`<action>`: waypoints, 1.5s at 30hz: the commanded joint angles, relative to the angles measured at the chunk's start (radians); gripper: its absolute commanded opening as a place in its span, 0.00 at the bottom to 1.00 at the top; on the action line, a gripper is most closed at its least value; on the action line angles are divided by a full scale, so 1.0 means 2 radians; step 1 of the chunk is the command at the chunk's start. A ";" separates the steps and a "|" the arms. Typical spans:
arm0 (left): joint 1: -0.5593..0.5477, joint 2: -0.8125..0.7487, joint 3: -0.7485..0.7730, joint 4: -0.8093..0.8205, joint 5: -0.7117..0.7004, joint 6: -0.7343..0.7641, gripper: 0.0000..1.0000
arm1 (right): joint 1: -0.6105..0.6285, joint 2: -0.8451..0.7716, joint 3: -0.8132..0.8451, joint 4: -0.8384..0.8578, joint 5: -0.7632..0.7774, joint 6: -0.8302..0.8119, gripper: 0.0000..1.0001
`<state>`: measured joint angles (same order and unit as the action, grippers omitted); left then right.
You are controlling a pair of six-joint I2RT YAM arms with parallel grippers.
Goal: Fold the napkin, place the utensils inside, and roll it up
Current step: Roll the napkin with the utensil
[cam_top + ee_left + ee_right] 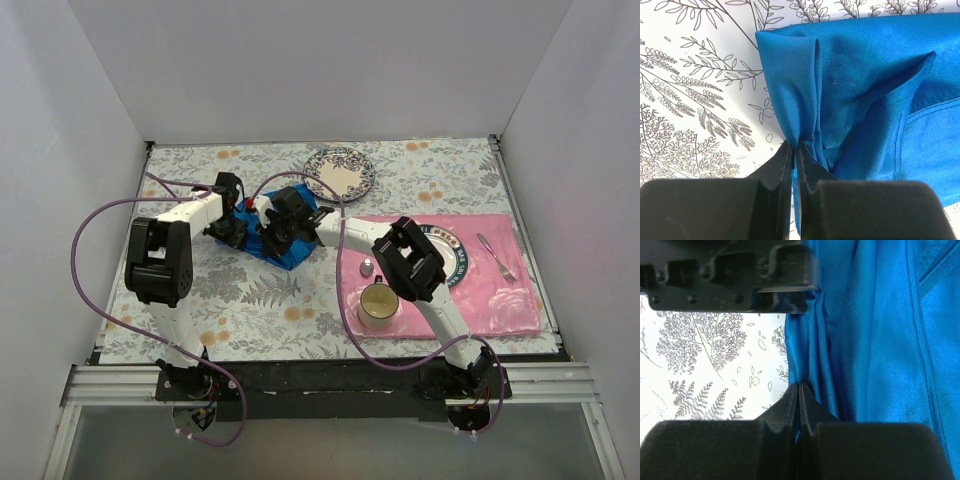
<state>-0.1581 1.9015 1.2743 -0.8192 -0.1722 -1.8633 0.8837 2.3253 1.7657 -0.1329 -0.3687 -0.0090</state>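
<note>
The bright blue napkin (283, 238) lies bunched on the floral tablecloth, left of the pink placemat. My left gripper (232, 226) is shut on a pinched fold of the napkin (850, 85) at its left edge (795, 146). My right gripper (283, 232) is shut on another fold of the napkin (875, 340), jaws pinching its edge (798, 386). A silver fork (497, 257) lies on the placemat's right side. A small spoon (367, 266) lies by the cup. The knife is not visible.
A pink placemat (500, 300) holds a patterned plate (458, 255) and a cream cup (378, 305). A second patterned plate (340, 172) sits at the back. The left arm's housing (730, 275) shows in the right wrist view. White walls enclose the table.
</note>
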 commanded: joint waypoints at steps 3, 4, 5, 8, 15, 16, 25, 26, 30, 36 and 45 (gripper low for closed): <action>0.001 0.054 -0.021 -0.054 -0.022 0.024 0.00 | 0.027 -0.002 0.007 -0.086 0.013 -0.055 0.16; 0.001 0.054 -0.019 -0.056 -0.021 0.027 0.00 | 0.030 -0.001 0.010 -0.085 0.016 -0.062 0.19; 0.001 0.054 -0.013 -0.058 -0.017 0.030 0.00 | 0.032 0.000 0.013 -0.086 0.022 -0.065 0.23; 0.001 0.056 -0.014 -0.055 -0.014 0.036 0.00 | 0.040 0.005 0.028 -0.092 0.046 -0.082 0.28; 0.001 0.056 -0.026 -0.045 -0.001 0.039 0.00 | 0.044 0.009 0.044 -0.096 0.074 -0.097 0.42; 0.001 0.055 -0.025 -0.047 -0.001 0.040 0.00 | 0.044 0.012 0.043 -0.098 0.080 -0.098 0.46; 0.004 0.039 -0.027 -0.031 0.039 0.052 0.00 | 0.061 0.042 -0.015 -0.067 0.157 -0.105 0.52; 0.007 0.030 -0.034 -0.025 0.045 0.053 0.10 | 0.063 0.046 -0.015 -0.069 0.172 -0.103 0.51; 0.021 0.000 -0.047 -0.015 0.044 0.076 0.43 | 0.068 0.052 -0.023 -0.080 0.213 -0.086 0.36; 0.059 -0.052 -0.053 -0.021 0.052 0.099 0.70 | 0.078 0.068 -0.009 -0.118 0.256 -0.083 0.26; 0.104 -0.183 -0.168 0.073 0.164 0.126 0.84 | 0.071 0.063 0.018 -0.143 0.151 -0.008 0.01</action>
<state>0.0212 1.6730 1.0351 -0.7822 0.0139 -1.6527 1.0416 2.3497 1.8477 -0.2039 0.0811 -0.1390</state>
